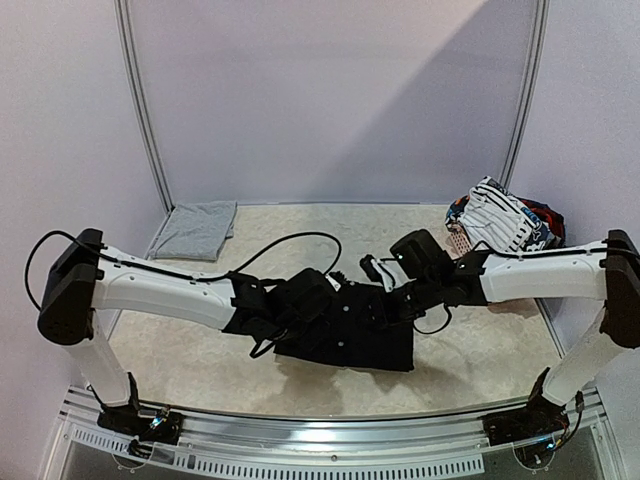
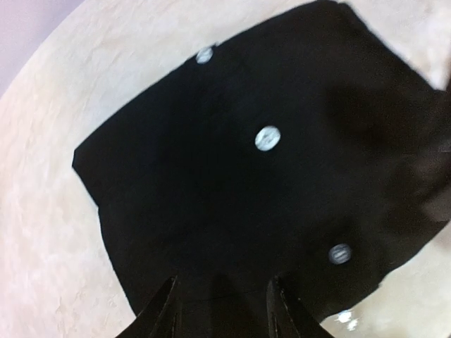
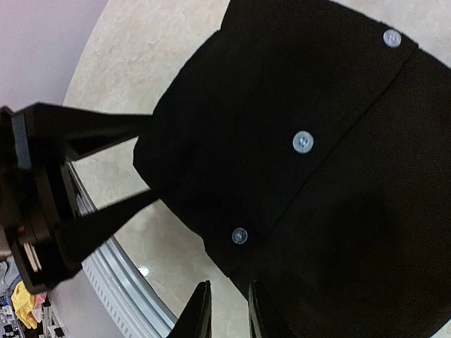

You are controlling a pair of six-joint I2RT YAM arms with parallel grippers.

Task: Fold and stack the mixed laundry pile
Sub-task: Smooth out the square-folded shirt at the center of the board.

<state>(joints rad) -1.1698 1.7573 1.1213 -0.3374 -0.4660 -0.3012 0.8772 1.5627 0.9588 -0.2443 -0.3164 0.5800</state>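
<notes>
- Bolted at the near edge, the two arms reach inward over the table (image 1: 480, 345), and both wrists meet above its near middle.
- Spread flat there, just in from the near edge, lies the black buttoned garment (image 1: 345, 338), a rough rectangle with one straight placket line across it.
- At the far right corner sits the rest of the mixed laundry pile (image 1: 500, 215), a white black-striped piece on top with red and blue bits under it, heaped on a pink basket (image 1: 458, 241).
- At the far left corner a light grey piece (image 1: 195, 228) lies flat and apart from everything else.
- Over the black cloth, the left gripper (image 2: 222, 279) hangs with its fingers well parted and nothing between them.
- At the garment's hem, the right gripper (image 3: 229, 284) shows only a slim gap; whether it nips the cloth I cannot tell.
- Pale buttons (image 2: 268, 138) run in a row down the cloth.
- Judged step: folding the black garment, with most of the pile not yet handled.
- Next move likely calls for pinching one edge at two points and carrying it over evenly, without dragging the layer below.
</notes>
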